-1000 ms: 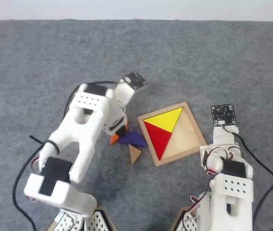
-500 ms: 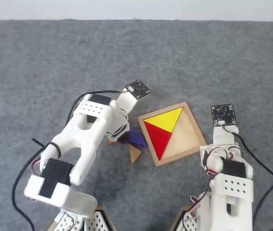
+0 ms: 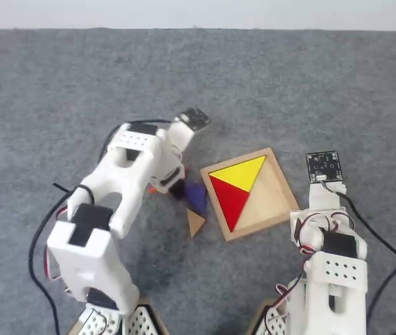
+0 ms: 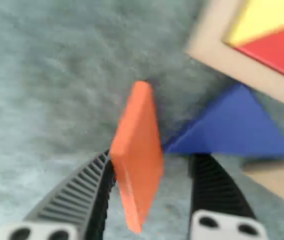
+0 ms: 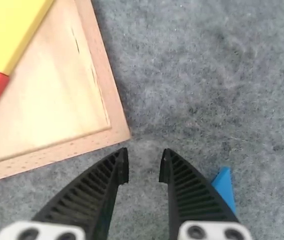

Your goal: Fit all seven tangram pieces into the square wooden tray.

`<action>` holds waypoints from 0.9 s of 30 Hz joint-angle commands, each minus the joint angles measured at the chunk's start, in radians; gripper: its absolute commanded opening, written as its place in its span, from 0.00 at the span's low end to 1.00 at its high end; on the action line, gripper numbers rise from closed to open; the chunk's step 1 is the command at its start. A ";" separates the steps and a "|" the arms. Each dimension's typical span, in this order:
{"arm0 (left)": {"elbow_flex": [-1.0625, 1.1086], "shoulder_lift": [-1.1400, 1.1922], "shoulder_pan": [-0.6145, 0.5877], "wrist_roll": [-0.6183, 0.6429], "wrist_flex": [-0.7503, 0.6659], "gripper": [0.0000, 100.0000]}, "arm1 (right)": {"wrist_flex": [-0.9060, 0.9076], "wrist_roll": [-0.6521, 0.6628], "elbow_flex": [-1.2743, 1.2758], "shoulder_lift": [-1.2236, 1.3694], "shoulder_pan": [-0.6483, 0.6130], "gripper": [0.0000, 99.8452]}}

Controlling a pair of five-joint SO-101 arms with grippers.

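Grabbing tilted orange piece (image 4: 136, 150): our left claw (image 4: 154, 162) spread around it. We should close gently, sparing blue triangle (image 4: 232, 130), then carry to tray (image 4: 207, 45). Right claw (image 5: 143, 165) slightly parted, empty.

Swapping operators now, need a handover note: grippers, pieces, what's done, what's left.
Left gripper: open, orange piece tipped on edge between its fingers, beside the tray.
Right gripper: open, empty, over the carpet off a tray corner; light blue piece beside it.
Done: yellow triangle and red triangle in the tray.
Left: orange piece, dark blue triangle, tan triangle, light blue piece, all outside the tray.
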 commanded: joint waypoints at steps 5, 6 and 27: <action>-0.117 -0.006 -0.124 -0.043 0.006 0.22 | -0.021 0.012 -0.002 -0.025 -0.005 0.11; -0.117 -0.006 -0.120 -0.049 0.014 0.22 | -0.021 0.012 -0.002 -0.025 -0.005 0.11; -0.257 0.120 -0.078 0.031 0.147 0.01 | 0.088 0.003 -0.103 -0.027 0.179 0.12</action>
